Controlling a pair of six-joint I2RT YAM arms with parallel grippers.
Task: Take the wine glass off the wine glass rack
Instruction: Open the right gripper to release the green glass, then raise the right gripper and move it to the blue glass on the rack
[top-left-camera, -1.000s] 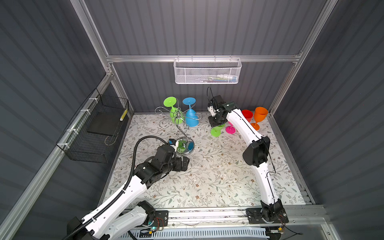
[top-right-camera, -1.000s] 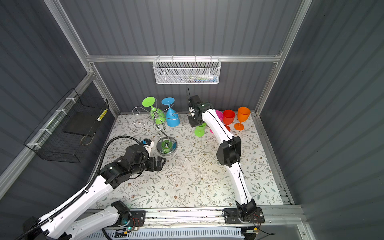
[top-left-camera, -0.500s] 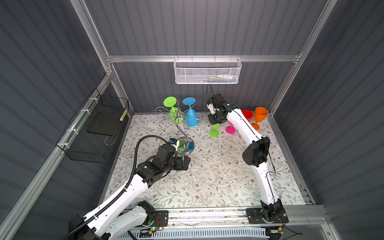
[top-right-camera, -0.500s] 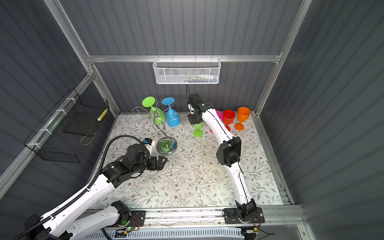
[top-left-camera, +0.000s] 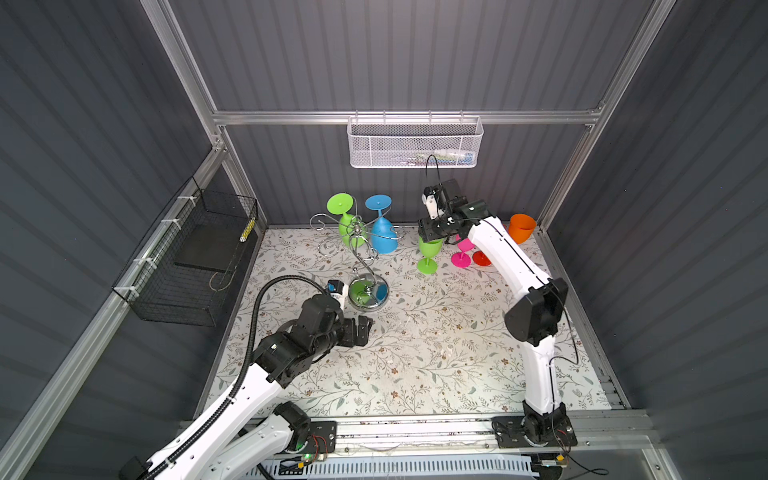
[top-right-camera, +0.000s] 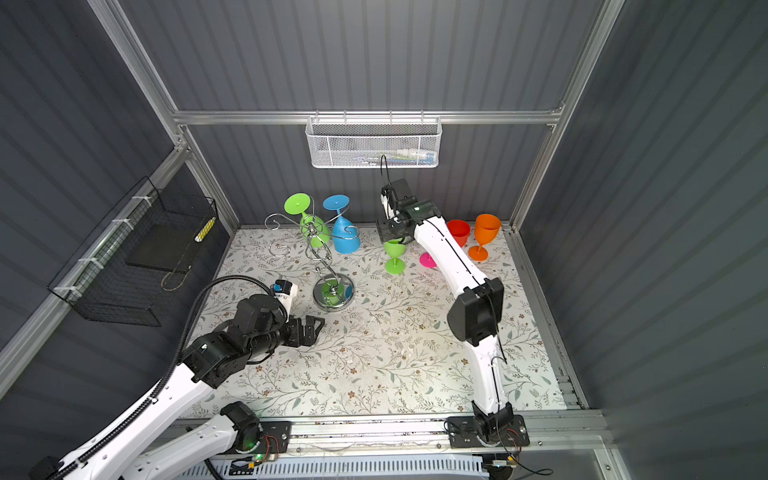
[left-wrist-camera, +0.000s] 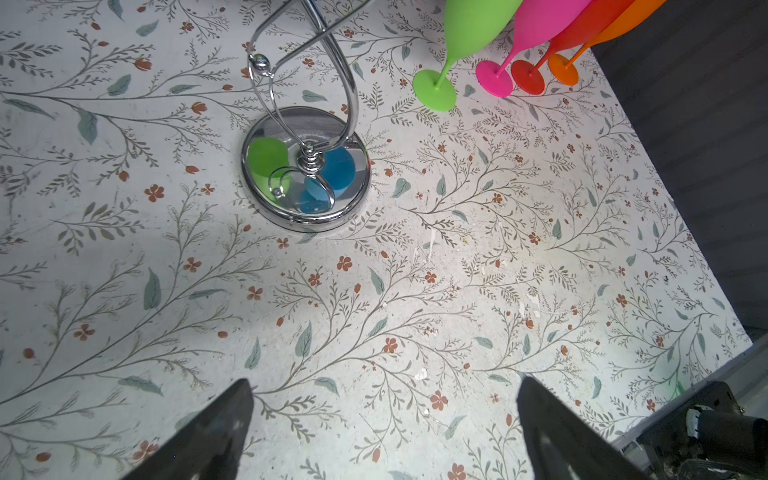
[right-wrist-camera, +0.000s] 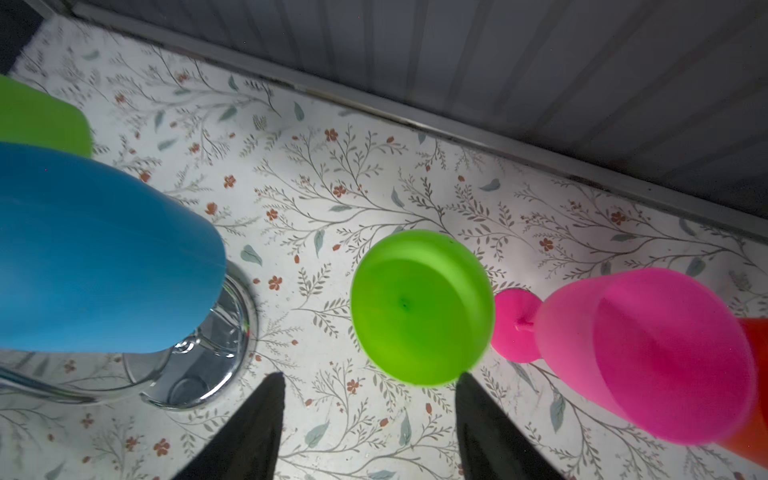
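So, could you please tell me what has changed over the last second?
The right gripper set the green glass down upright on its foot beside the pink glass, then opened its jaws and let it go. The left gripper stayed open near the wine glass rack, where the hanging green glass and blue glass remain.

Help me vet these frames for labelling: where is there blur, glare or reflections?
Right wrist view: the blue glass and pink glass close to the lens are soft. Left wrist view: the wine glass rack base mirrors green and blue discs. Both top views: sharp, a bright patch on the floral mat.
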